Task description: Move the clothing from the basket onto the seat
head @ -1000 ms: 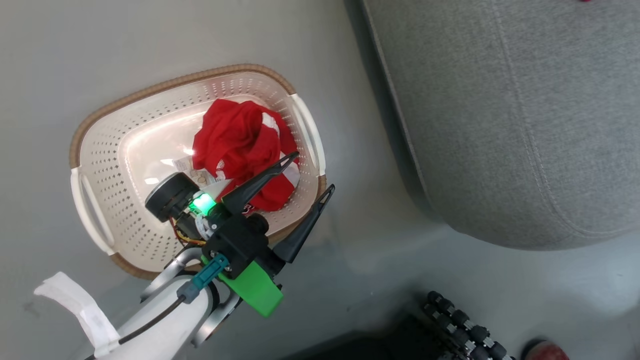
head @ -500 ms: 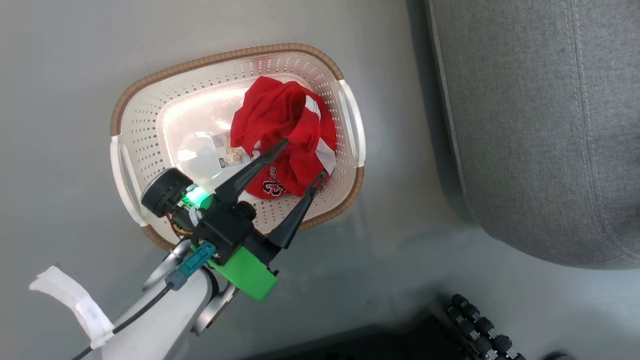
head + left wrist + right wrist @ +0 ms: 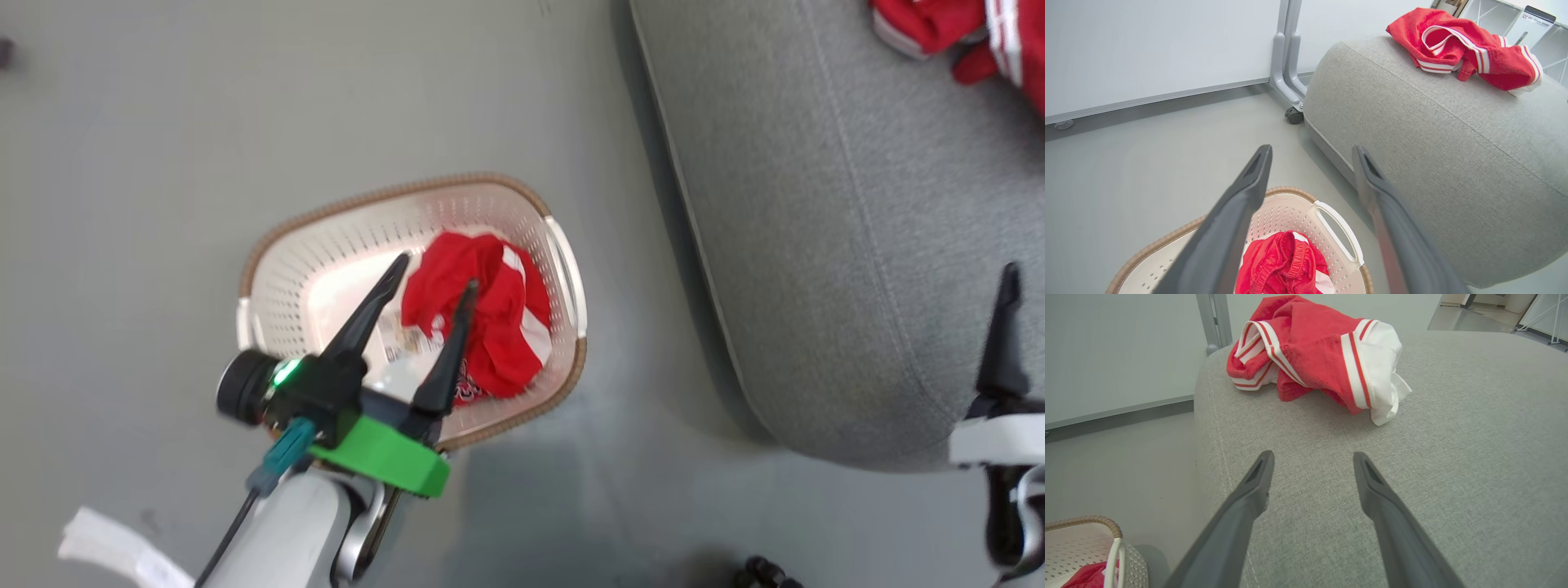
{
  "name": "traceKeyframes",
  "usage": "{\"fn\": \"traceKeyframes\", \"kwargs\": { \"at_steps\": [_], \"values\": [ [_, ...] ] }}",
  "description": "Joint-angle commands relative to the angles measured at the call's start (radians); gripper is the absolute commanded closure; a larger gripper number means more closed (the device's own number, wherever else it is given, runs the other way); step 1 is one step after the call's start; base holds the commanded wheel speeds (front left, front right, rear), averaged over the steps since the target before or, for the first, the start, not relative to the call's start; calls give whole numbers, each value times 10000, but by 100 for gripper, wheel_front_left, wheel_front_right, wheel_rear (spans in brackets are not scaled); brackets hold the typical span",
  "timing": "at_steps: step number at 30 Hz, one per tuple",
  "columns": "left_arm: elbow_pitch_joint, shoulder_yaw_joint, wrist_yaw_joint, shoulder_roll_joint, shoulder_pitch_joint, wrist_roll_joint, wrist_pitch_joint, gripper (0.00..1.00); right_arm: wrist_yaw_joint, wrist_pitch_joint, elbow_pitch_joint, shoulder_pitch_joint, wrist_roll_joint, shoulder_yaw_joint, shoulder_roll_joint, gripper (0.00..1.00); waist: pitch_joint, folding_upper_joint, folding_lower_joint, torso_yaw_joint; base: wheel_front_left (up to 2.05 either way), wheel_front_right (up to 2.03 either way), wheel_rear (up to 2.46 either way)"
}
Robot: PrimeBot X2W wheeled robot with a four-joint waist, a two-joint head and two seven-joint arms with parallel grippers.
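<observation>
Two pieces of clothing, red with white stripes. Basket garment (image 3: 498,327): crumpled inside the basket (image 3: 302,278), at the end nearer the seat (image 3: 816,204). Seat garment (image 3: 1323,355): lying loose on top of the seat, well apart from the first.

One basket, two white handles, standing on the floor (image 3: 163,163) just beside the one seat.

Two grippers. Left gripper (image 3: 438,271): fingers spread wide, hanging over the basket garment, pinching nothing. Right gripper (image 3: 1313,455): fingers spread over bare seat fabric, near the seat garment, not touching it, empty.

One paper label (image 3: 400,343) on the basket bottom beside the garment, print too small to read. One dark-topped sign (image 3: 1538,16) beyond the seat, writing illegible.
</observation>
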Motion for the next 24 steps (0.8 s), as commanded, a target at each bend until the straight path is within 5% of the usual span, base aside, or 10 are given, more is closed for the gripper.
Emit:
{"fn": "traceKeyframes", "kwargs": {
  "at_steps": [1,15,24],
  "values": [
    [83,343,27,-182,531,166,-31,0,-14,-25,62,368,93,210,-48,0,-1967,-1,0,556,0,0,0],
    [221,4079,-42,-1644,4124,1155,-20,0,-14,-25,732,1706,57,3923,-46,0,-5268,-1,0,2070,0,0,0],
    [-377,4937,-62,-1765,5354,1243,-21,0,-14,-25,647,2242,433,4981,-48,0,-6440,-1,0,2055,0,0,0]
  ]
}}
